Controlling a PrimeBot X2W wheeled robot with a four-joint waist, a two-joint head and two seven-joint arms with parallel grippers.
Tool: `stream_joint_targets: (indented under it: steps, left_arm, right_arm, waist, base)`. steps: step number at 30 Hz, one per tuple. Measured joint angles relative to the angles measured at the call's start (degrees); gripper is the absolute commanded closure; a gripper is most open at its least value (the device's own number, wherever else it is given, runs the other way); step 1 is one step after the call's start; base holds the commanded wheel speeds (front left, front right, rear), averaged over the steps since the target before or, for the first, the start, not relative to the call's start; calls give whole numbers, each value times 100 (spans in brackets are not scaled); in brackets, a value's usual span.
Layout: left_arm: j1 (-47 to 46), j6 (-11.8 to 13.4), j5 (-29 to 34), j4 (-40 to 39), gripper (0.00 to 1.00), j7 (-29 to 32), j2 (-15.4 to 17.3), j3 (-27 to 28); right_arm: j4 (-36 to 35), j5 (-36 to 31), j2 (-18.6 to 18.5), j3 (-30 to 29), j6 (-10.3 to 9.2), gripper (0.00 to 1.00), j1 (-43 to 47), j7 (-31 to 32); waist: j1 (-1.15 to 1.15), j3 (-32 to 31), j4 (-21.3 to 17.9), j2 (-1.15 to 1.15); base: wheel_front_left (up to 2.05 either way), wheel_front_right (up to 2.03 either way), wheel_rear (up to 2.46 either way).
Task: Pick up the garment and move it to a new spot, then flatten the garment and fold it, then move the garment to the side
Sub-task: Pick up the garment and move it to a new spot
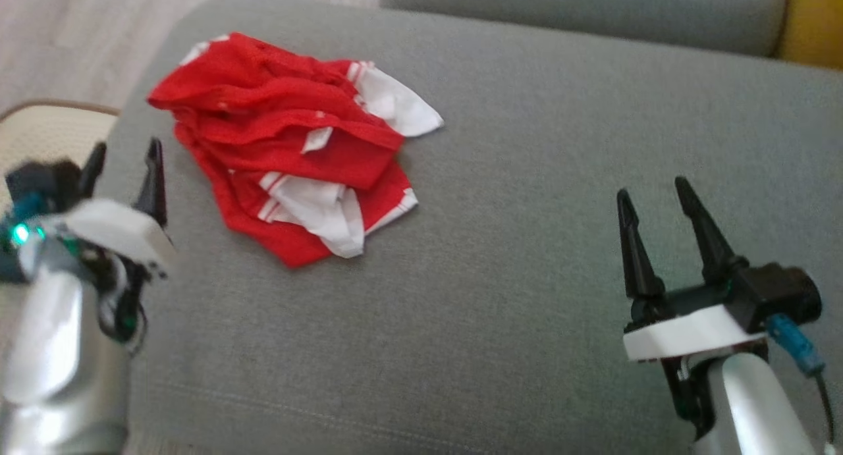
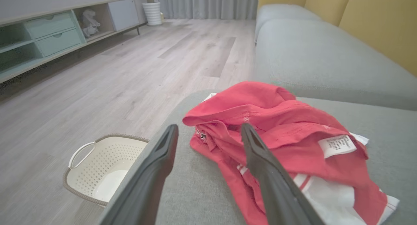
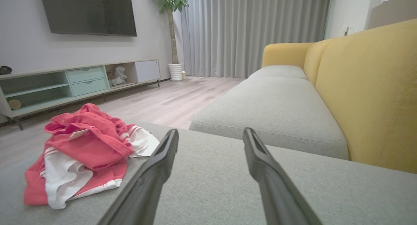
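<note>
Garment (image 1: 290, 145) in red and white lies crumpled in a heap on your grey sofa cushion (image 1: 527, 244), toward its far left corner. White panels show at the near and right edges, and a printed label (image 2: 337, 145) is turned up on top. Your left gripper (image 1: 126, 145) stands just beside the heap's left edge, its two dark fingers spread apart and holding nothing. In the left wrist view one finger crosses in front of the red cloth, and you cannot tell whether it touches. Your right gripper (image 1: 651, 188) hovers well apart from the garment, over bare cushion to the right, its fingers likewise parted and empty. Off the cushion's left edge, a pale perforated basket (image 2: 107, 156) with a brown rim sits on the wooden floor (image 2: 130, 72). Behind the seat rises a yellow backrest (image 3: 374, 88).
</note>
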Motion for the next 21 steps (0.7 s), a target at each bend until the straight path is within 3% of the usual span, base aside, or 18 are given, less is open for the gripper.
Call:
stream_joint_targets:
  steps: [9, 21]
  left_arm:
    - [-1411, -240, -8, 1345, 0, 822, 604, -367]
    - [-2526, -249, 234, 2733, 0, 894, 946, -925]
  right_arm:
    - [-523, -89, -120, -149, 0, 0, -296, 185]
    - [-727, -96, -185, -163, 0, 0, -508, 244]
  waist:
    - [1, 738, -484, 0]
    - [1, 1482, -952, 0]
  base:
    - [0, 0, 0]
    - [0, 0, 0]
